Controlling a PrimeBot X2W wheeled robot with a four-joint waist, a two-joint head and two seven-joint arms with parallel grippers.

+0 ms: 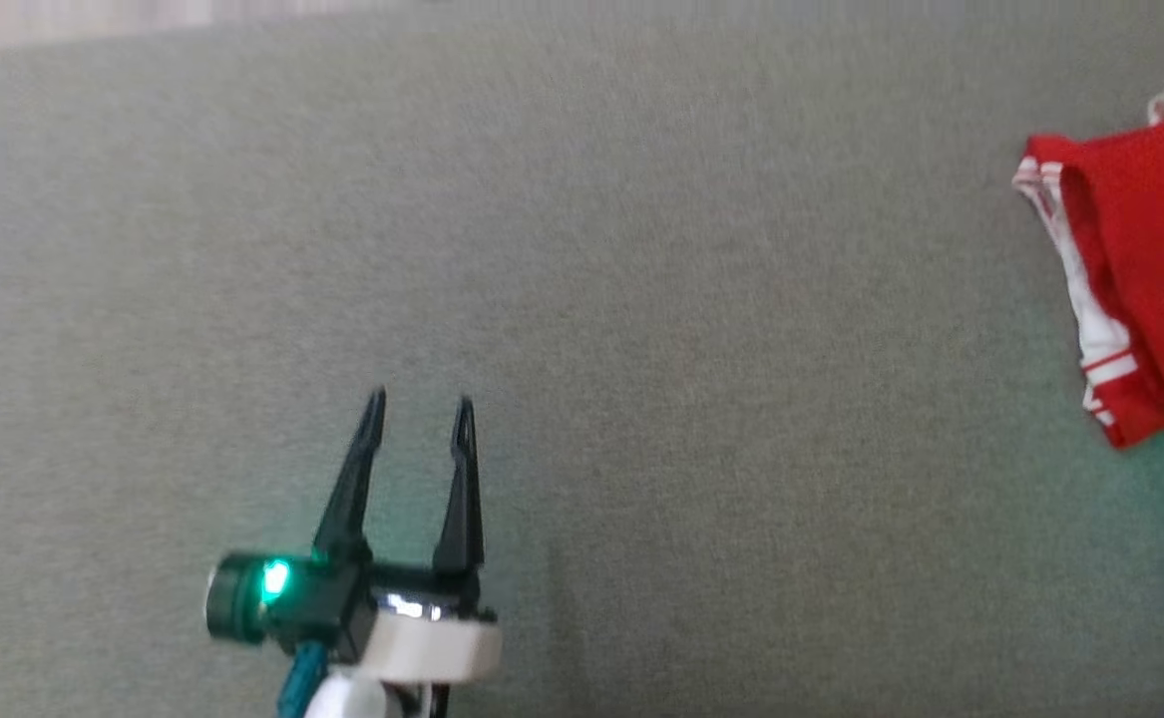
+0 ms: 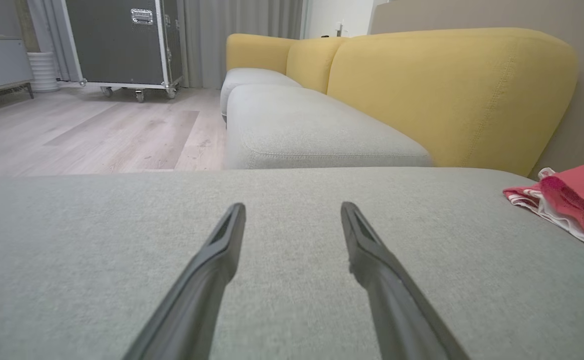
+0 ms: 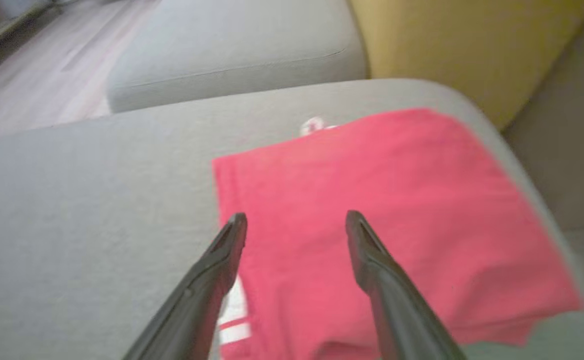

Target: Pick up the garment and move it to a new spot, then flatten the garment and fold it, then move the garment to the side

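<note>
Most of the work looks done, as I judge it. The garment (image 1: 1155, 259) lies in a compact red slab with white striped trim. Its layers are stacked at one edge, which reads as folded rather than crumpled. It sits far off to the right of my left pincer (image 1: 420, 402), well apart from it, by the edge of the grey cushion (image 1: 641, 299). My left pincer has its fingers spread and holds nothing, with bare cushion ahead of it and under it. My right pincer (image 3: 297, 217) is spread too and empty, and the garment lies directly ahead of and below its fingertips. That view is blurred, so I cannot tell whether they touch the cloth. If that edge spot is the intended side, little is left beyond pulling away. Otherwise one more shift remains.
</note>
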